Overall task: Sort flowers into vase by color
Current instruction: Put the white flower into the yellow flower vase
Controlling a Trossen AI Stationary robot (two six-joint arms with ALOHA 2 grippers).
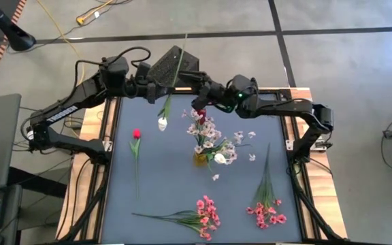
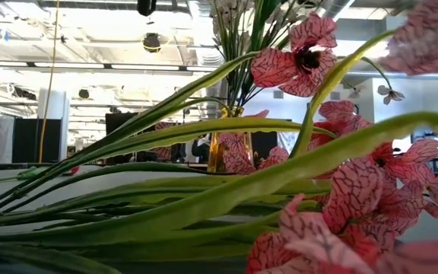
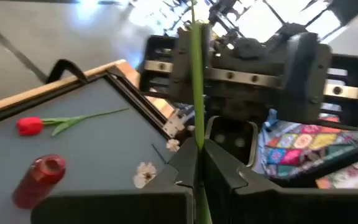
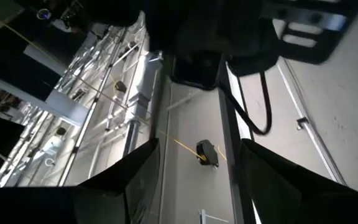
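Observation:
My left gripper [image 1: 167, 88] is raised over the mat's far edge and is shut on a white-bud flower [image 1: 162, 124] with a long green stem. My right gripper [image 1: 203, 92] faces it from the right and is open with nothing between its fingers [image 4: 135, 180]. An amber vase [image 1: 201, 158] at mid-mat holds pale pink-white blossoms [image 1: 206, 133]. A dark red bud [image 1: 200, 102] shows by the right gripper. A red tulip [image 1: 136, 134] lies flat on the mat's left. Two bright pink sprays [image 1: 206, 214] [image 1: 267, 209] lie along the near edge. My left gripper pinches the thin green stem [image 3: 197, 134] between its two shut fingers, partway along its length, and the fingers lie across it. The upper end of the stem [image 1: 185, 41] sticks out past the far edge. The white bud end hangs on the near side, over the mat.
Pale blossoms stick out over the mat around the vase. The two grippers are close together over the far edge. In the low view, pink blossoms and green leaves [image 2: 204, 198] fill the foreground in front of the vase [image 2: 220, 152]. The wooden table frame [image 1: 87, 177] borders the mat.

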